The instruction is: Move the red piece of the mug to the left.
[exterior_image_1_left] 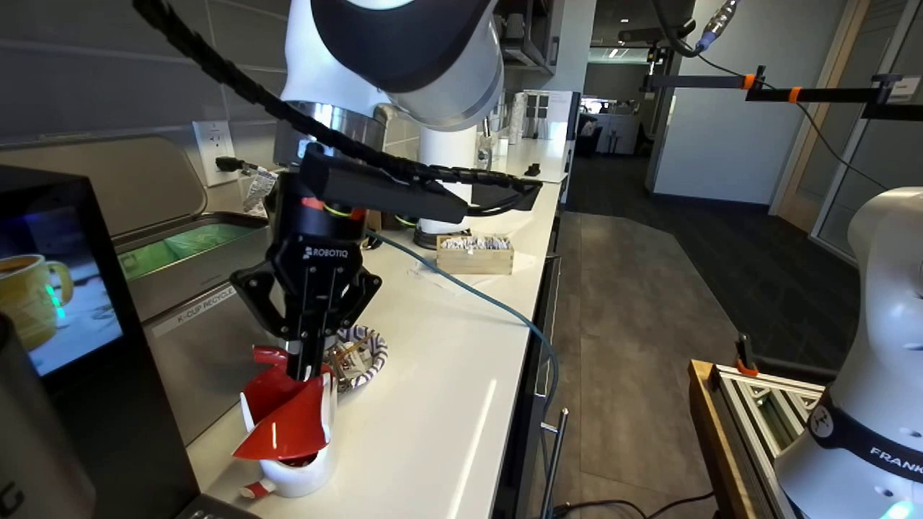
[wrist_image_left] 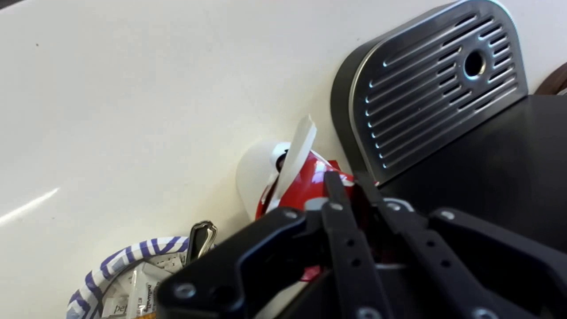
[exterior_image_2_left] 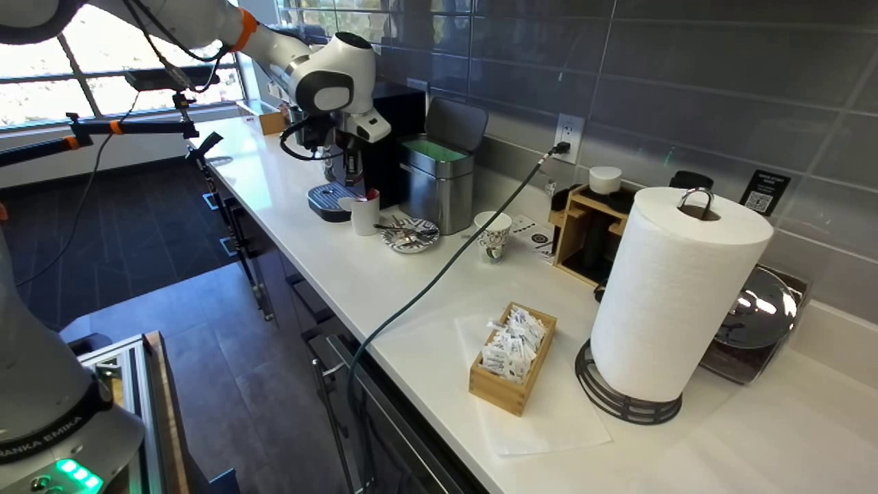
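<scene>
The red piece [exterior_image_1_left: 292, 425] stands over its white rounded part [exterior_image_1_left: 304, 476] on the counter [exterior_image_1_left: 425, 418], beside a patterned bowl [exterior_image_1_left: 378, 352]; the pincer [exterior_image_1_left: 306, 369] points down at the red piece, fingers [wrist_image_left: 340, 221] close together, but whether they pinch it, I cannot tell

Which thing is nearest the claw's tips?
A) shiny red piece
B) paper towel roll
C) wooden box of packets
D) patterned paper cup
A: in an exterior view, the claw points down with its tips right at the shiny red piece.
</scene>
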Available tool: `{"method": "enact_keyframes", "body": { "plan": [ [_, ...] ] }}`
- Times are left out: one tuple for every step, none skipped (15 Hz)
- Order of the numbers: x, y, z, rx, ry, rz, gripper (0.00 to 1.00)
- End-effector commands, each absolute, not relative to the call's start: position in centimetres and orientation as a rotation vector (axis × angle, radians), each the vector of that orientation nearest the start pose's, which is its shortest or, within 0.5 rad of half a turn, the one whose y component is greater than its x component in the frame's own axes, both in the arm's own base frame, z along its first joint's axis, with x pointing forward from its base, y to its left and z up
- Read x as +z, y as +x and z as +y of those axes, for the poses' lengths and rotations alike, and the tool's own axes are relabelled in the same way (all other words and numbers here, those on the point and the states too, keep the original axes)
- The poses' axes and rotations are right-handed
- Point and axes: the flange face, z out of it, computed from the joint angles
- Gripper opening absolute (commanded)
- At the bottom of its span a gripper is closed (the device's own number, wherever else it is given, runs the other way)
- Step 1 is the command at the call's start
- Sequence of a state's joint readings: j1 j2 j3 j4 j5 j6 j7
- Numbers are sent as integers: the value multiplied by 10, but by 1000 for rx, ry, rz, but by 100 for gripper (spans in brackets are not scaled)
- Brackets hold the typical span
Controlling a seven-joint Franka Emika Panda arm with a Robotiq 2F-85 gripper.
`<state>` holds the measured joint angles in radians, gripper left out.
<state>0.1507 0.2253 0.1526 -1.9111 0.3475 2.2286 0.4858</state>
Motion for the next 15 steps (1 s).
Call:
{"method": "enact_keyframes", "body": {
  "plan": [
    [388, 595, 193, 96, -2791, 582, 3],
    [386, 596, 192, 102, -2792, 585, 3],
    [385, 597, 192, 110, -2797, 592, 3],
    [385, 599, 192, 115, -2799, 600, 3],
    [383, 600, 191, 122, -2802, 611, 3],
    [381, 601, 190, 129, -2804, 620, 3],
    [380, 602, 190, 133, -2803, 625, 3],
    [379, 603, 189, 135, -2800, 632, 3],
    [377, 604, 188, 137, -2798, 639, 3],
    [375, 605, 186, 147, -2795, 644, 3],
    [373, 606, 186, 155, -2792, 644, 3],
    [371, 605, 184, 162, -2795, 646, 3],
    [369, 605, 183, 169, -2794, 652, 3],
    [367, 604, 182, 175, -2793, 656, 3],
    [366, 604, 181, 181, -2795, 660, 3]
  ]
}}
